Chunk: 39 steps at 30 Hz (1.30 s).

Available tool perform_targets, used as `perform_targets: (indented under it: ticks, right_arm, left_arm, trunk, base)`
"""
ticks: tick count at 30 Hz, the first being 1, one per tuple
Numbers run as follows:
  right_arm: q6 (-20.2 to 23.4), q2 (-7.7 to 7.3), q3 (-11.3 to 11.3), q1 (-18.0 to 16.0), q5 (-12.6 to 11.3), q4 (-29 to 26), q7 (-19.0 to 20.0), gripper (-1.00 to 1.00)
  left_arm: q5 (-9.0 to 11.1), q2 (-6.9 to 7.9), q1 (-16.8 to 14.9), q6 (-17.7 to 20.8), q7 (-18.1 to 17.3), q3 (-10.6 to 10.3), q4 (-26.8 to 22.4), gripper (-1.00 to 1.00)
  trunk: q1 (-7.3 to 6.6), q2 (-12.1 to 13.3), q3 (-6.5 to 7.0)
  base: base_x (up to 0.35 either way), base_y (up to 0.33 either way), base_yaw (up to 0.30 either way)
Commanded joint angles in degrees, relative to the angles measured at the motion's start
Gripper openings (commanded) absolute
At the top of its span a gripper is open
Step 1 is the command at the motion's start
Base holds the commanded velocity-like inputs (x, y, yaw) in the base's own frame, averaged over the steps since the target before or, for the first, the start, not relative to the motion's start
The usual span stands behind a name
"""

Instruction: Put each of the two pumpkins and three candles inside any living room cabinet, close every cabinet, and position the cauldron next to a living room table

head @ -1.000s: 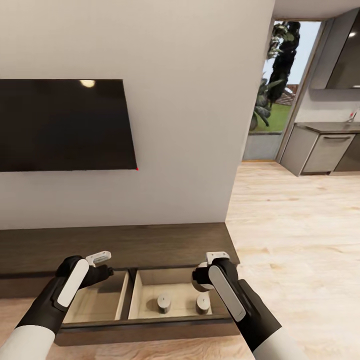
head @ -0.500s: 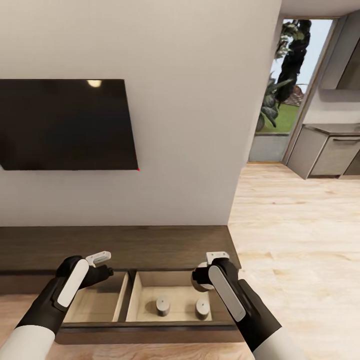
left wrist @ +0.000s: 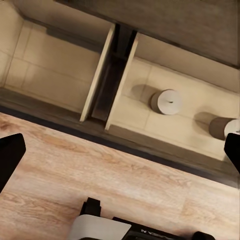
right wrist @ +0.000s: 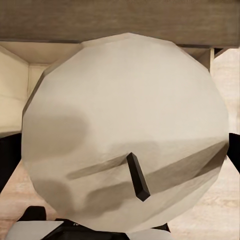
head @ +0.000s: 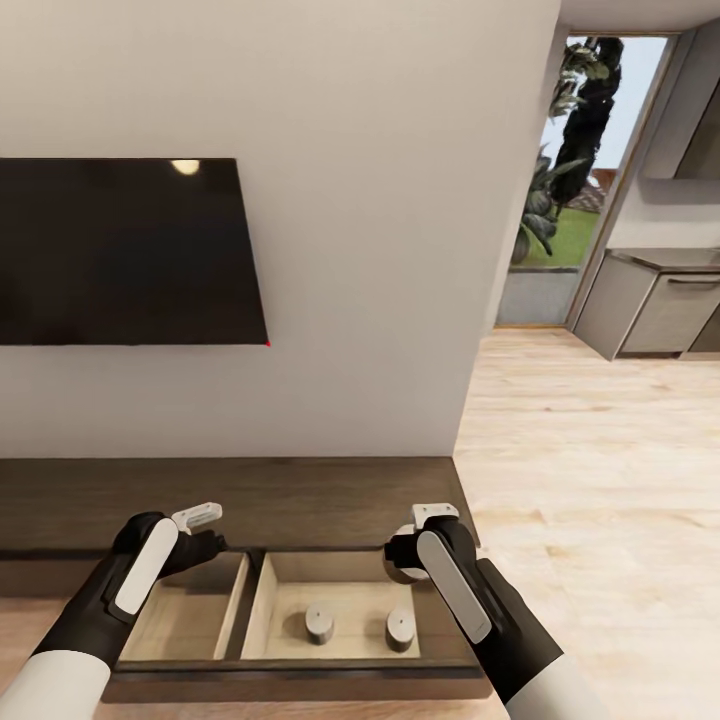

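Note:
The long dark-brown cabinet (head: pixel 300 495) runs along the wall with two drawers pulled out below me. The left drawer (head: pixel 185 612) has a bare beige inside. Two grey-beige candles (head: pixel 319 623) (head: pixel 400 630) stand in the right drawer and also show as candles (left wrist: pixel 166 101) (left wrist: pixel 220 127) in the left wrist view. My right gripper (head: pixel 405 562) is shut on a third cream candle (right wrist: pixel 125 115), held over the right drawer's back right corner. My left gripper (head: pixel 200 537) hangs open over the left drawer, its fingertips (left wrist: pixel 10 155) spread wide. Pumpkins, cauldron and table are out of view.
A black TV (head: pixel 120 250) hangs on the white wall above the cabinet. The wall ends at a corner on the right, where pale wood floor (head: pixel 600 480) leads to a glass door and grey kitchen cabinets (head: pixel 660 315).
The whole picture has shifted slightly, so the camera moved. Both arms keep the same pose, and the right gripper still holds its candle.

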Motion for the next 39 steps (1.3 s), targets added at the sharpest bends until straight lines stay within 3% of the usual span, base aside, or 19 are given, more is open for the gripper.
perform_targets:
  ticks: [1, 14, 30, 33, 35, 39]
  right_arm:
    - [0.02, -0.01, 0.08, -0.06, -0.67, -0.05, -0.81, -1.00]
    - [0.00, -0.07, -0.04, -0.06, -0.64, 0.02, -0.74, -1.00]
    - [-0.12, -0.14, -0.41, -0.06, -0.47, 0.48, -0.73, -1.00]
    - [-0.64, -0.17, -1.02, -0.06, -0.55, 0.88, -0.74, -1.00]
    - [-1.05, -0.16, -2.01, -0.06, -0.56, 0.96, -0.75, -1.00]
    - [-1.29, -0.27, -2.92, -0.06, -0.55, 0.96, -0.74, -1.00]
  left_arm:
    - [0.59, 0.00, -0.04, 0.14, 0.54, -0.03, -0.06, 1.00]
    - [0.56, -0.05, -0.04, 0.14, 0.54, -0.06, -0.59, 1.00]
    - [0.79, -0.12, 0.05, 0.16, 0.52, -0.11, -0.96, 1.00]
    - [1.32, -0.07, 0.02, 0.30, 0.43, -0.04, -3.62, 1.00]
    - [2.39, -0.04, 0.22, 0.39, 0.40, 0.02, -7.63, 1.00]
    - [7.90, 0.24, 1.91, 0.51, 0.37, 0.05, -14.94, 1.00]
  trunk:
    - [0.02, -0.08, -0.09]
    - [0.02, -0.08, -0.09]
    - [3.54, -6.49, -2.96]
    - [4.20, -7.70, -3.50]
    - [4.64, -8.50, -3.86]
    - [5.51, -10.10, -4.57]
  base:
    - [0.056, -0.024, 0.000]
    - [0.014, -0.003, 0.000]
    - [0.000, 0.000, 0.000]
    - [0.000, 0.000, 0.000]
    - [0.000, 0.000, 0.000]
    - [0.000, 0.000, 0.000]
